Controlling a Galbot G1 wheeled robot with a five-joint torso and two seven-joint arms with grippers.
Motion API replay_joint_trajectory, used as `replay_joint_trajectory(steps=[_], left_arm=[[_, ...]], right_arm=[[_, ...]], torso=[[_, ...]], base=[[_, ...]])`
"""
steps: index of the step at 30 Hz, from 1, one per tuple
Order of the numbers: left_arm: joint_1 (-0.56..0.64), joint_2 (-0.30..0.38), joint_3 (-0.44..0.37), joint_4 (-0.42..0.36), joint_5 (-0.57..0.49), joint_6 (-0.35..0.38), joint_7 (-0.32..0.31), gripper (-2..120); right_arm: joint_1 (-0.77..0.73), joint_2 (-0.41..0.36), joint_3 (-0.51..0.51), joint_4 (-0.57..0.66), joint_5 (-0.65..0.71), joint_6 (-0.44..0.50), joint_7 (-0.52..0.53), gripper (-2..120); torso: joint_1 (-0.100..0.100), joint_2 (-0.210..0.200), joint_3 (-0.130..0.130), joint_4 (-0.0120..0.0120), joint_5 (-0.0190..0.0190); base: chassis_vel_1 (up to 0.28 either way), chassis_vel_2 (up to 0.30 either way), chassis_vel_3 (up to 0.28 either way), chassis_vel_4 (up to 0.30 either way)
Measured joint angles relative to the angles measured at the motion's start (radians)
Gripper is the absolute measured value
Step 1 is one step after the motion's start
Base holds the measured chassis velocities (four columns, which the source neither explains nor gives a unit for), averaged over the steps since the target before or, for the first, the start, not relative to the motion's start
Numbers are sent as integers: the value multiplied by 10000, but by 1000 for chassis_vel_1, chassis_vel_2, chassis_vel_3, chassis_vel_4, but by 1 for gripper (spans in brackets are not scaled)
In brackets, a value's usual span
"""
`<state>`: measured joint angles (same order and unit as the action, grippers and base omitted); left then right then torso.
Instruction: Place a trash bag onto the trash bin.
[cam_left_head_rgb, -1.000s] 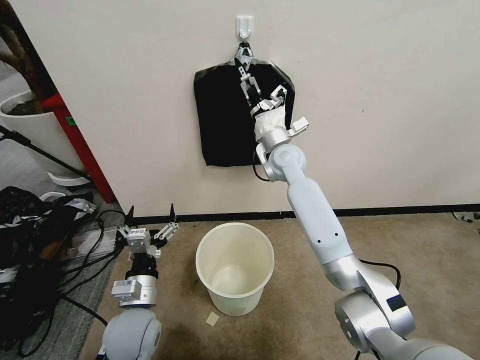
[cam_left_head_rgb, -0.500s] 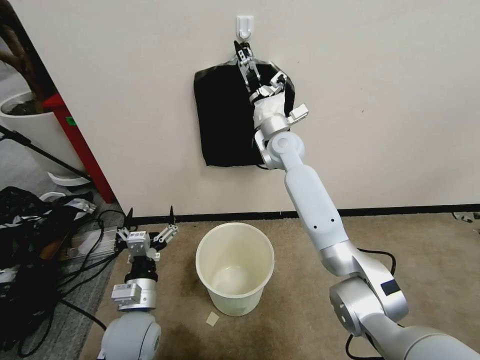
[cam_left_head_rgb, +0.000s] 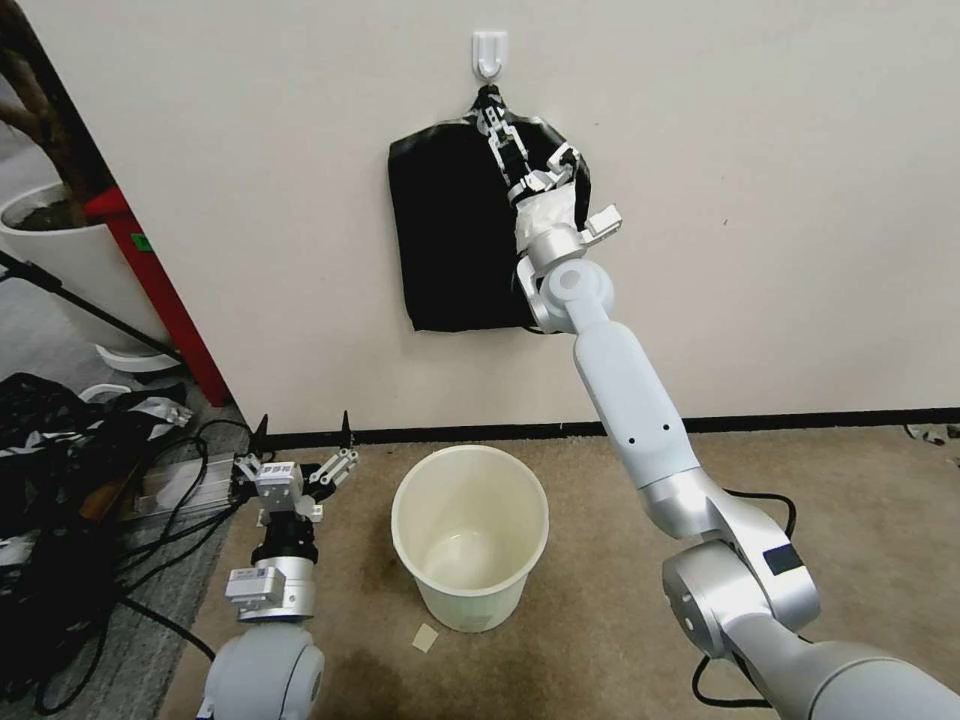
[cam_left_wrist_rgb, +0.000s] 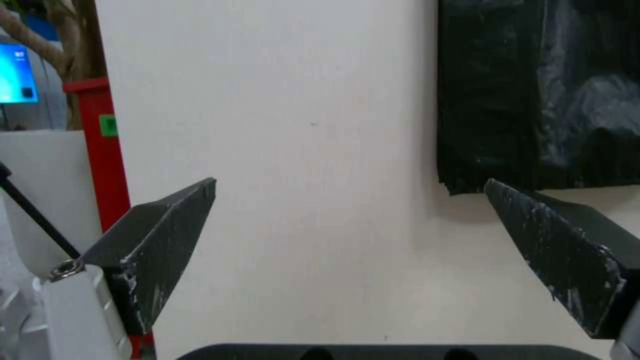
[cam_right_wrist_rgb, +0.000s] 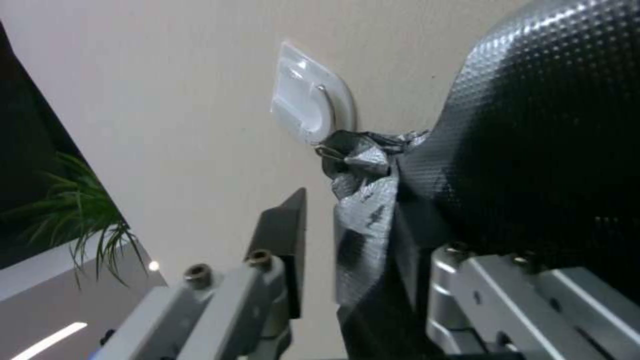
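Observation:
No loose trash bag is in view. A flat black pack of bags (cam_left_head_rgb: 445, 230) hangs on the wall from a white hook (cam_left_head_rgb: 489, 50). My right gripper (cam_left_head_rgb: 490, 105) is raised to the pack's silvery pinched top (cam_right_wrist_rgb: 363, 210), just under the hook (cam_right_wrist_rgb: 310, 100). Its fingers straddle that strip, and a narrow gap shows beside one finger (cam_right_wrist_rgb: 287, 235). The cream-white trash bin (cam_left_head_rgb: 470, 600) stands with nothing in it on the carpet below. My left gripper (cam_left_head_rgb: 302, 420) waits open, low and left of the bin, facing the wall (cam_left_wrist_rgb: 350, 182).
A white plant pot (cam_left_head_rgb: 60, 250) and a red post (cam_left_head_rgb: 160, 290) stand at the left. Black cables and gear (cam_left_head_rgb: 60, 480) cover the floor beside my left arm. A small paper scrap (cam_left_head_rgb: 426, 637) lies in front of the bin.
My right gripper has risen slightly at the pack's pinched top under the hook. The left arm and the bin have stayed put.

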<state>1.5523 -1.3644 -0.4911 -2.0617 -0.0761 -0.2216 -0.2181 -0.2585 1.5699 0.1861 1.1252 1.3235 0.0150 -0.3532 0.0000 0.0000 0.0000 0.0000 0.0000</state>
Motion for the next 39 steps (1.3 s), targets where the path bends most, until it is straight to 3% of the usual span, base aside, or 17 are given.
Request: replay_joint_trajectory(steps=[9, 14, 19, 28, 30, 39], left_arm=[[-26, 43, 14, 55, 25, -4, -4, 100], [-41, 53, 30, 99, 55, -9, -4, 100], [-75, 77, 28, 173, 64, -57, -10, 100], [-187, 133, 46, 434, 52, -236, -32, 100], [-192, 137, 48, 450, 51, -244, -32, 100], [-282, 193, 39, 651, 15, -389, -78, 100]], right_arm=[[94, 2, -2, -154, -117, 37, -20, 0], [185, 48, 102, -384, -258, 166, -377, 0], [130, 58, 164, -771, -714, 687, -1882, 0], [-780, -75, 446, -595, -1140, 803, -4646, 0], [-833, -79, 473, -576, -1159, 796, -4784, 0], [-2265, -315, 882, -4, -1822, -3, -8248, 0]], torso=[[0, 0, 0, 0, 0], [0, 0, 0, 1, 0], [0, 0, -1, 1, 0], [0, -2, 0, 0, 0], [0, -2, 0, 1, 1], [0, -2, -1, 2, 1]], base=[[0, 0, 0, 0], [0, 0, 0, 0], [0, 0, 0, 0], [0, 0, 0, 0], [0, 0, 0, 0], [0, 0, 0, 0]])
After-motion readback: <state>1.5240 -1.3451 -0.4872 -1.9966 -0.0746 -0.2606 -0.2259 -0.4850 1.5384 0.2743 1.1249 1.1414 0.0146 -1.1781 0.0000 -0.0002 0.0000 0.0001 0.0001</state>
